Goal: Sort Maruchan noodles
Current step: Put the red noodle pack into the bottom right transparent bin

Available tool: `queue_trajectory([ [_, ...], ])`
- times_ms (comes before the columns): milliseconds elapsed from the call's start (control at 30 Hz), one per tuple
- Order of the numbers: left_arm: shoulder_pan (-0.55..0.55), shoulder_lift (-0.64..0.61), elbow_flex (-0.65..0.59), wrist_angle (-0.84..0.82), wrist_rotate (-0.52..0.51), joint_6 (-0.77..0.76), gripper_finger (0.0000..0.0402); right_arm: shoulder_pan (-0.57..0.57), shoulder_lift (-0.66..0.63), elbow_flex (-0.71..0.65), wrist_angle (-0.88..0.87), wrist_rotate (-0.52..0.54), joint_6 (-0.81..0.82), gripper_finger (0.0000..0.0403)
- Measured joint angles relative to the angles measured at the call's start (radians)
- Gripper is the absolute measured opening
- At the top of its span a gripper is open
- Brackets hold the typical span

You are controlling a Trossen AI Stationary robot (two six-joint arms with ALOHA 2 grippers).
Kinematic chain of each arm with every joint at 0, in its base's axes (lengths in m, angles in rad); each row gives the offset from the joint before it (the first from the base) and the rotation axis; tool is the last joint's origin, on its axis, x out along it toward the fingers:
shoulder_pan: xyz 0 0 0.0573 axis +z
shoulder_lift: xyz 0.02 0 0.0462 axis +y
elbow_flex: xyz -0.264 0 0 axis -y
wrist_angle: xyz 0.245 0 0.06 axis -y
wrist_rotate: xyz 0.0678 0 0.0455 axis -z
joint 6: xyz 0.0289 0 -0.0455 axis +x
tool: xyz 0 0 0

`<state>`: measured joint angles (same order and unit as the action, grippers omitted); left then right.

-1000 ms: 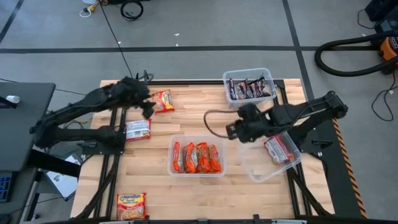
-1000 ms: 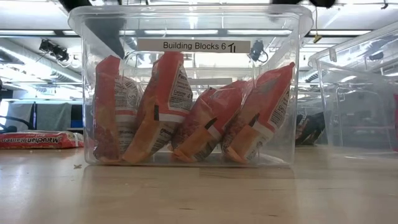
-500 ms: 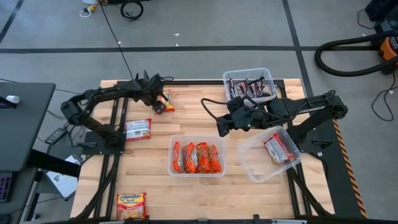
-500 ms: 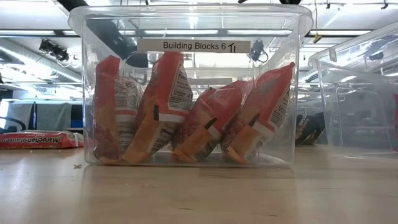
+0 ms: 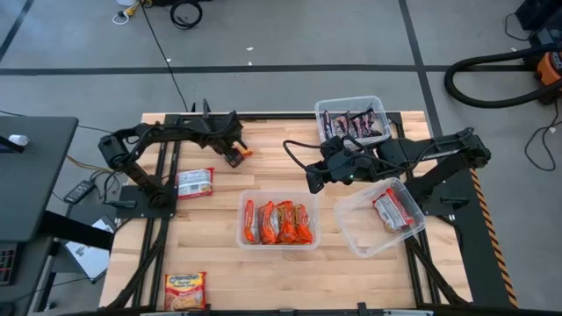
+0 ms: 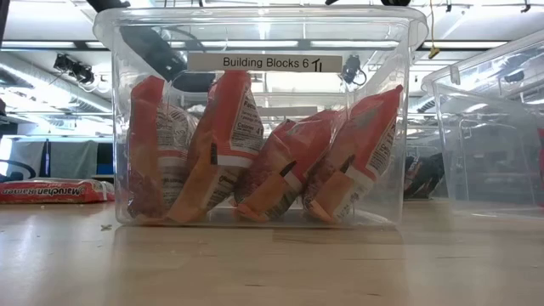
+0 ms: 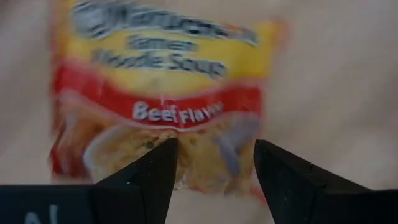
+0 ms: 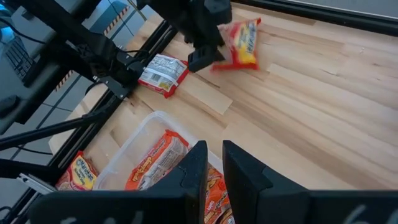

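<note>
Left gripper [image 5: 233, 151] poised over a yellow-red beef packet [image 7: 163, 102] in the upper left of the table [image 5: 369, 272].

Its fingers [image 7: 144, 177] stand spread, straddling the packet's lower edge, nothing pinched yet. Risk: the flat, slick wrapper may skid across the wood or slip out if the jaws close only on its edge. The right gripper [image 5: 313, 181], fingers nearly together and empty, waits at frame centre above the middle bin [image 5: 241, 219] of orange packets [image 5: 279, 223]. Other packets lie at left [image 5: 195, 182] and lower left [image 5: 184, 289].

Robotics lab, taped grey floor [image 5: 290, 53], loose cables [image 5: 184, 13], shop vacuum hose [image 5: 483, 79]
</note>
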<state>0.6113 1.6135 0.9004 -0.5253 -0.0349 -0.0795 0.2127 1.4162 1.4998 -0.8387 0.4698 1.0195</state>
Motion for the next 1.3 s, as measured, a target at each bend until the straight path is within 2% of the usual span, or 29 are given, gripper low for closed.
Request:
queue_trajectory([
  [133, -0.015, 0.001, 0.002, 0.040, 0.294, -0.007, 0.0217, 0.000, 0.000, 0.000, 0.000, 0.001, -0.002, 0.0055],
  [200, -0.014, -0.001, 0.023, 0.038, 0.362, -0.006, 0.0217, 0.000, 0.000, 0.000, 0.000, 0.009, -0.008, 0.0055],
  [400, 0.057, -0.024, 0.130, 0.004, 0.310, 0.035, 0.0217, -0.011, 0.000, 0.000, 0.000, 0.031, -0.008, 0.0055],
  [467, 0.108, -0.024, 0.153, -0.076, 0.305, 0.004, 0.0217, -0.018, 0.002, 0.000, -0.002, 0.029, 0.009, 0.0055],
  [600, 0.194, -0.023, 0.127, -0.225, 0.296, 0.004, 0.0217, -0.033, 0.006, -0.002, -0.012, 0.027, 0.022, 0.0055],
  [733, 0.211, -0.023, 0.045, -0.291, 0.289, 0.064, 0.0217, -0.048, 0.006, -0.011, -0.021, 0.027, 0.020, 0.0055],
  [867, 0.171, -0.023, -0.060, -0.192, 0.279, 0.058, 0.0217, -0.071, 0.006, -0.011, -0.014, 0.026, 0.000, 0.0055],
  [1033, 0.051, -0.023, -0.147, 0.082, 0.263, -0.018, 0.0217, -0.112, 0.014, -0.010, -0.015, 0.020, -0.025, 0.0053],
  [1167, -0.086, -0.023, -0.153, 0.301, 0.246, -0.040, 0.0217, -0.156, 0.055, -0.010, -0.007, -0.026, -0.085, 0.0046],
  [1300, -0.228, -0.023, -0.116, 0.408, 0.264, -0.020, 0.0217, -0.205, 0.131, -0.010, 0.004, -0.071, -0.106, 0.0043],
])
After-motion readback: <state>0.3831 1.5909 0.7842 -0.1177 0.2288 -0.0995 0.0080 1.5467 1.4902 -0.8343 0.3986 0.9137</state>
